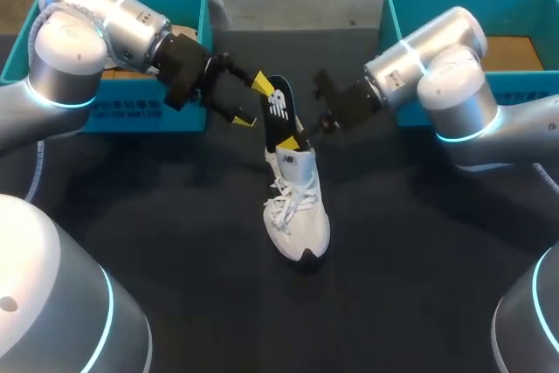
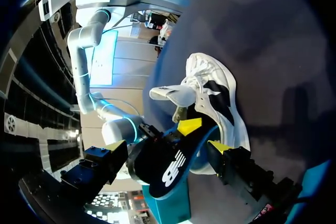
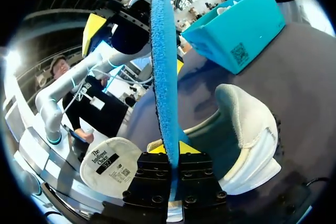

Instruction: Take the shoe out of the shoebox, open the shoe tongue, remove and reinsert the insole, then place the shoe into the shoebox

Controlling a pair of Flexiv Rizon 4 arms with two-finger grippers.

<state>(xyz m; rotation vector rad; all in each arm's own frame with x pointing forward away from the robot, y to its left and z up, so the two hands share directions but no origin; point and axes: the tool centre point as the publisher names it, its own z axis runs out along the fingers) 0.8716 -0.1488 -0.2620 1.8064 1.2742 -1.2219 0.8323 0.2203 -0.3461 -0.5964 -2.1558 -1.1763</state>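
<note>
A white shoe (image 1: 298,209) lies on the dark table, toe toward me, its tongue (image 3: 105,165) folded forward. A black insole (image 1: 279,113) with a blue underside (image 3: 164,72) stands upright out of the shoe's heel opening. My right gripper (image 1: 301,134) is shut on the insole's lower part just above the shoe (image 3: 247,135), its tips (image 3: 173,148) pinching the thin edge. My left gripper (image 1: 253,102) is open, with the insole's upper end (image 2: 168,170) between its spread fingers (image 2: 220,147).
A teal shoebox (image 1: 131,113) stands at the back left behind my left arm, and a second teal box (image 1: 517,4) at the back right behind my right arm. Bare dark table (image 1: 175,242) lies in front of and beside the shoe.
</note>
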